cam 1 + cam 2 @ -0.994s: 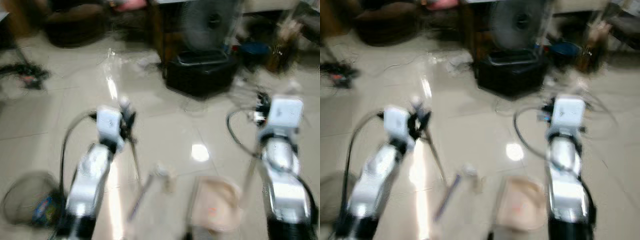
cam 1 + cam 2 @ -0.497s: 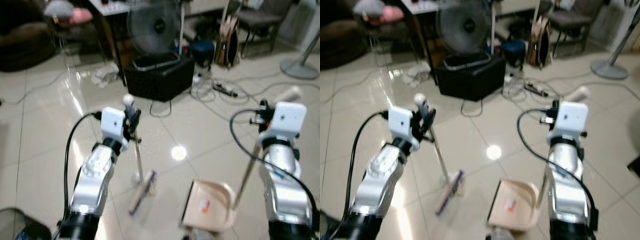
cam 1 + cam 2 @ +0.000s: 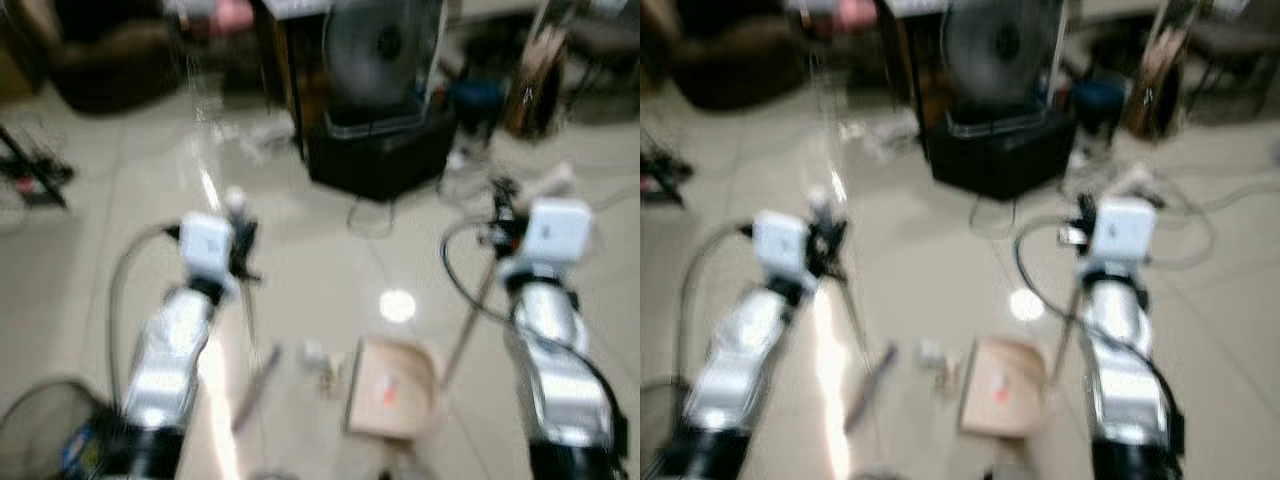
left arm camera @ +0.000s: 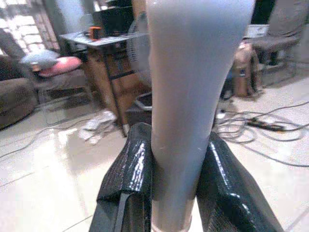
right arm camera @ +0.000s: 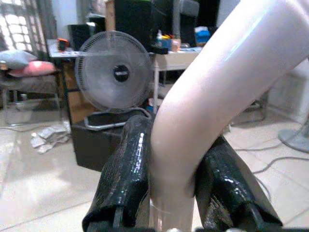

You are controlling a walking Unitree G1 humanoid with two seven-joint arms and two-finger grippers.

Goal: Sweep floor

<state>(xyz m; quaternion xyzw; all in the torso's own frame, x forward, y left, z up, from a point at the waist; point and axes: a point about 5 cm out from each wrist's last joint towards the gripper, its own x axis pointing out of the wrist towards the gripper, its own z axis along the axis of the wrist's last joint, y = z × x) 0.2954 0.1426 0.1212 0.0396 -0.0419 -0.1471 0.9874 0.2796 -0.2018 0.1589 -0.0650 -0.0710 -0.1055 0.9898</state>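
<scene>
Broom [image 3: 252,375]: on the tiled floor between the arms, head low by the left arm, thin handle rising to the left gripper [image 3: 240,240].

Left eye view. Blurred throughout. Against half a second ago the whole scene has shifted: black box [image 3: 380,150] and fan [image 3: 375,45] now sit right of centre and a dark sofa [image 3: 105,60] shows at upper left, so the camera has swung, most likely with the robot stepping or turning. Dustpan [image 3: 390,390] lies flat just right of the broom head, small scraps [image 3: 318,360] between the two. Judgement: both tools are in hand and the robot is repositioning, with the sweep of those scraps not yet made.

Right eye view. Same layout. Right gripper [image 3: 1080,225] is held up at the top of the dustpan's slanted handle [image 3: 1065,325].

Left wrist view. Sharp where the head views are not: two black fingers [image 4: 128,179] pressed against either side of the pale broom handle. Table, pink cushion and cables lie beyond.

Right wrist view. Black fingers [image 5: 128,174] pinching the curved cream dustpan handle, with the fan seen clearly behind.
</scene>
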